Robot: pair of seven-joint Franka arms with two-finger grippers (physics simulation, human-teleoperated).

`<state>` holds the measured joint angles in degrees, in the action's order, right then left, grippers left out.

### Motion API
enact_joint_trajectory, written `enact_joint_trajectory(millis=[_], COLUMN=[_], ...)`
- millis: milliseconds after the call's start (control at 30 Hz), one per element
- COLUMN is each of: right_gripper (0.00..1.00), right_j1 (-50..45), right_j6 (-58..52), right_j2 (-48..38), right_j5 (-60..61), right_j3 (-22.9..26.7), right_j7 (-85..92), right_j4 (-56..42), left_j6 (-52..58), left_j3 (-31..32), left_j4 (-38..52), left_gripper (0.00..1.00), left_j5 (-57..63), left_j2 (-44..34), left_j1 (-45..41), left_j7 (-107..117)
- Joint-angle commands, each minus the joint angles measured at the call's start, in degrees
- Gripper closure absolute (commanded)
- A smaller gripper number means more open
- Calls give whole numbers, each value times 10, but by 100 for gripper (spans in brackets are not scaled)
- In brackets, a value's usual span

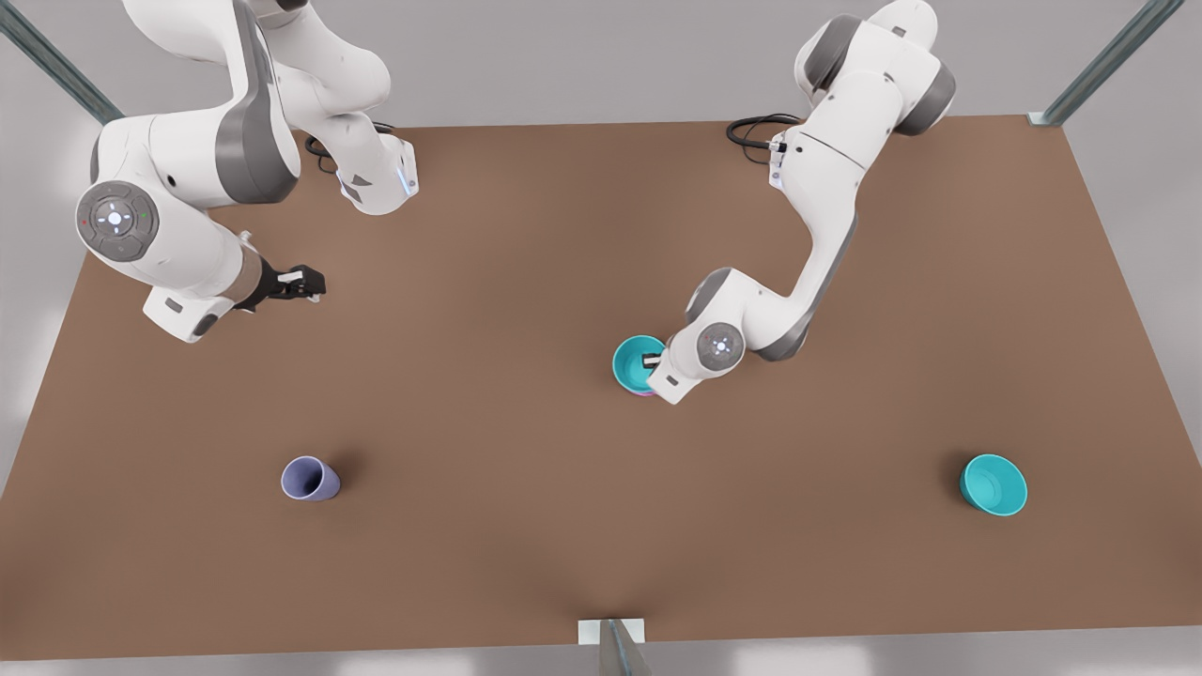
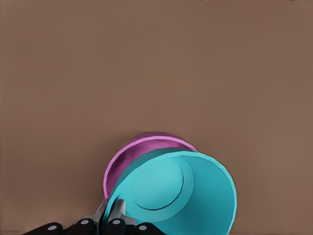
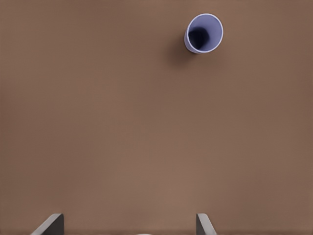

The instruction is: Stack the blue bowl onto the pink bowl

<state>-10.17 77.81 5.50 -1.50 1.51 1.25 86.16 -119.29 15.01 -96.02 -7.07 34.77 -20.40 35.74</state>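
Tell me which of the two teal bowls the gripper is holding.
The blue bowl at the table's middle, its rim pinched by the left gripper over the pink bowl. The other teal bowl sits alone toward the front view's right.

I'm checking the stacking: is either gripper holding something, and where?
The left gripper grips the small teal-cyan plastic bowl by its rim, one finger inside, over the pink bowl. The right gripper waits open and holds nothing.

Simulated robot test cell: bare brown tabletop [image 1: 526, 282], grey metal frame struts [image 1: 1108, 61], plain grey surround.
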Motion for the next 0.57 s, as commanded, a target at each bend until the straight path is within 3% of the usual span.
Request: enact_joint_trajectory(millis=[0,33,100,167,233,333,367,400,533], right_gripper=[0,0,0,0,0,0,0,0,0], right_j1=[1,1,1,1,2,2,2,2,2], right_j6=[2,3,3,3,3,9,12,12,14], right_j2=[-1,-1,0,1,1,-8,-9,-14,-17], right_j5=[0,1,1,1,1,-1,-1,-1,-26], right_j3=[0,1,1,1,1,2,2,2,-2], right_j7=[6,6,6,7,7,8,8,7,7], right_j4=[0,0,0,0,0,-2,-3,-3,-3], left_j6=[-1,-1,9,130,330,468,483,464,478], left_j3=[0,0,0,-1,-2,-4,0,-9,-24], left_j4=[-1,0,0,3,95,218,237,189,196], left_gripper=[58,0,0,0,0,0,0,0,0], left_j5=[-1,-1,-1,43,68,114,110,110,108], left_j2=[-2,-1,-8,-77,-136,-149,-162,-218,-222], left_j1=[1,1,4,46,124,174,199,194,189], left_j7=[85,85,85,82,-2,-196,-268,-313,-313])
